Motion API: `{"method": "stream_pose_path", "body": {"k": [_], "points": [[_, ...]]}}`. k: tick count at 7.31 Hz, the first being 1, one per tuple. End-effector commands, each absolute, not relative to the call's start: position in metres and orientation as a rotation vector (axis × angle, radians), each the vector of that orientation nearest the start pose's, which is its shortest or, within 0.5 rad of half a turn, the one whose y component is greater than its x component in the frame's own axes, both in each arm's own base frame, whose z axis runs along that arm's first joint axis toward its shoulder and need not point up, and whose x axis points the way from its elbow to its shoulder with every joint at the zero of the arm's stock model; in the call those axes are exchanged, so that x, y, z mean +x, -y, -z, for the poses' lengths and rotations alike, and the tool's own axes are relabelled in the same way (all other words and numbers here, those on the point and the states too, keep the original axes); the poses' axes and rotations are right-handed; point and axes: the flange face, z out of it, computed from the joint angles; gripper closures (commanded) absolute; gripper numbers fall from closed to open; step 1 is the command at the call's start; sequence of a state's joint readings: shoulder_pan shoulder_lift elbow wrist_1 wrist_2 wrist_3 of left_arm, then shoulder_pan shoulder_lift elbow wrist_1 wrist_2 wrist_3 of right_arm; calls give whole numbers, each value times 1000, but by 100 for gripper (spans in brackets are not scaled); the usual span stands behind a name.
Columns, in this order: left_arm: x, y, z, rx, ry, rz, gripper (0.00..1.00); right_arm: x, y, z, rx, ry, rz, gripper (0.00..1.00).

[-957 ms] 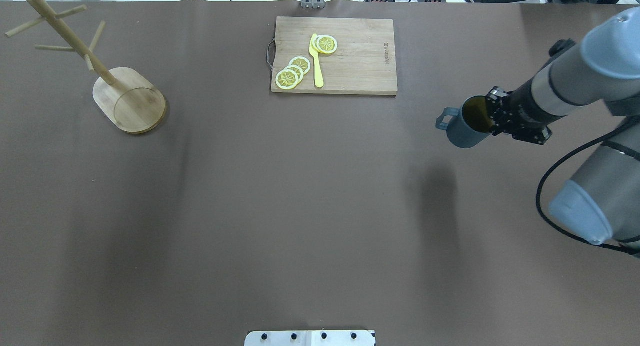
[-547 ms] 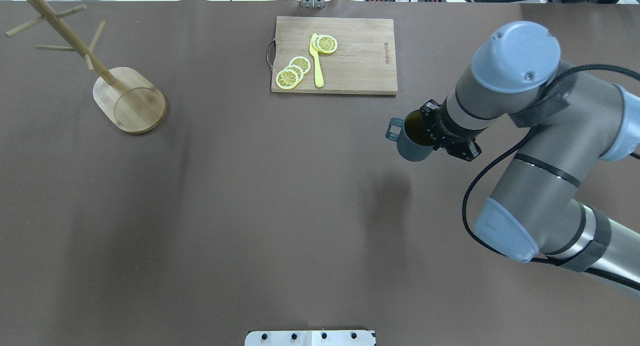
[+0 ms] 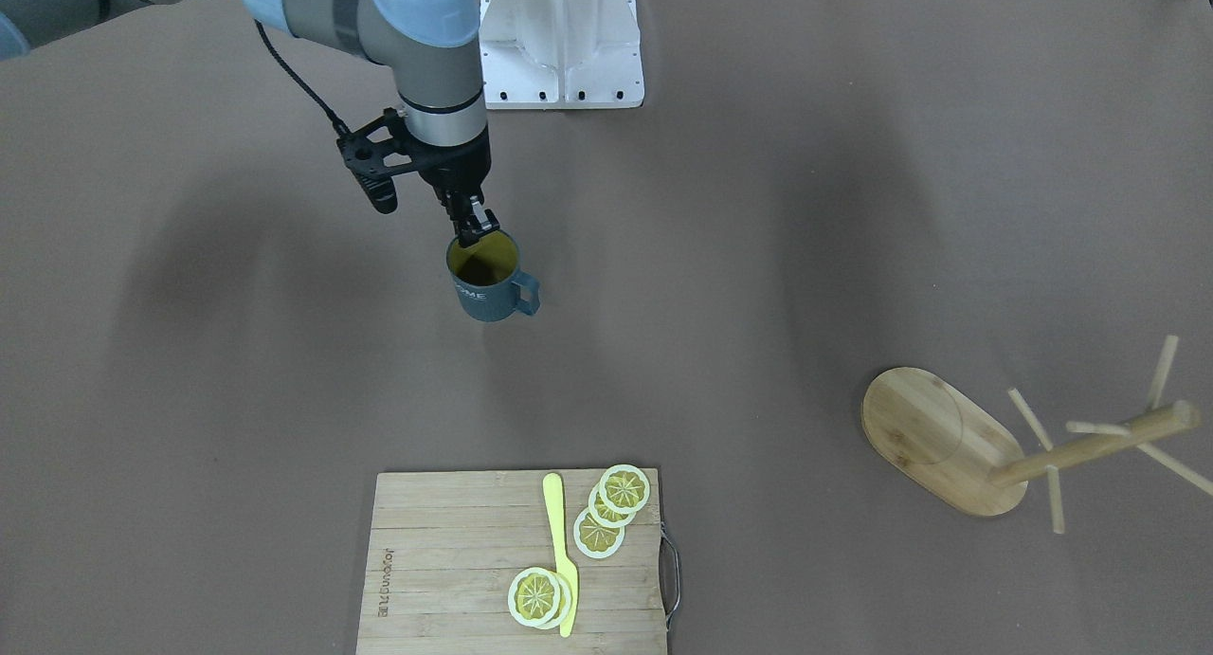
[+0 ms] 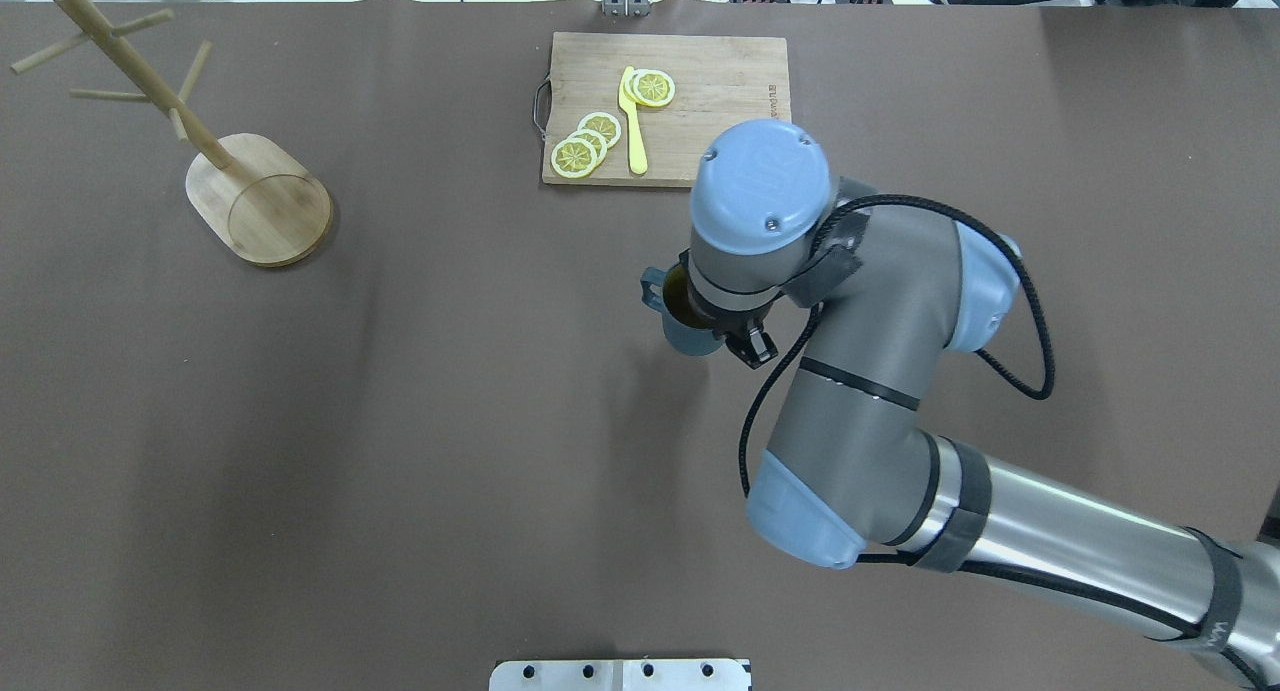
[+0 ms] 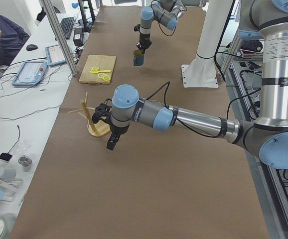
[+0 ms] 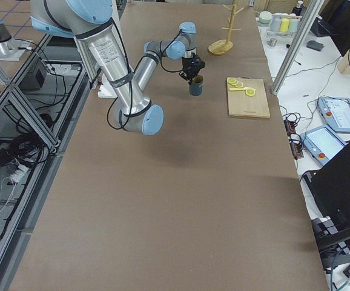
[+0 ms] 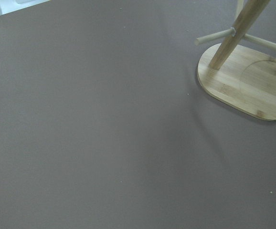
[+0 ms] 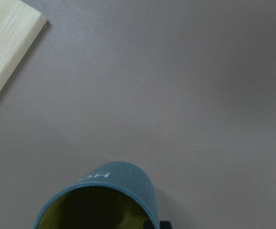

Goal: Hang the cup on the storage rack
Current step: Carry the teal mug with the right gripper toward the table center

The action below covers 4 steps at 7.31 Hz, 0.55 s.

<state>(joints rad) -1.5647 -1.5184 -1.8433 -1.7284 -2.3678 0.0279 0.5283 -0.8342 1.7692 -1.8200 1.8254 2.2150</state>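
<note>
Your right gripper (image 3: 477, 227) is clamped on the rim of the cup (image 3: 485, 290), one finger inside the yellowish mouth and one outside the wall. The cup is upright, mouth up, almost at the middle of the desk (image 4: 400, 421) in the overhead view, a touch toward 3 o'clock. Its handle sticks out toward 10 o'clock. Its bottom is clear of the desk. Pale lettering sits on the teal side facing the front camera, with letters that look like "ME" at its end, but it is too small for you to read with certainty. The right wrist view catches only the top edge of that lettering. The storage rack (image 4: 270, 221) stands well apart at 10 o'clock, its pegs bare. At 12 o'clock lies a cutting board (image 4: 730, 81) with lemon slices (image 4: 585, 141) and a yellow knife (image 4: 633, 121); a small burned mark runs along one short edge, unreadable. Your left gripper (image 5: 110, 145) hangs near the rack, seen only from the side, so you cannot tell whether it is apart or together.
</note>
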Motion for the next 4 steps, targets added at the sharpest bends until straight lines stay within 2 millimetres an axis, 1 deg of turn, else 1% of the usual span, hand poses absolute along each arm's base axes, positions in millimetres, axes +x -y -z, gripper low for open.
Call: {"method": "stream_pose_path", "body": {"k": [1,2,4], "points": [[-59,478,-532,362,-783,-181,1,-562,401,-160,-315,668,-1023,100],[-59,478,-534,361,-784,-183,1,-569,398,-161,-314,659,-1020,100],[-59,478,-534,360,-784,-182,1,-572,400,-155,-317,690,-1012,100]]}}
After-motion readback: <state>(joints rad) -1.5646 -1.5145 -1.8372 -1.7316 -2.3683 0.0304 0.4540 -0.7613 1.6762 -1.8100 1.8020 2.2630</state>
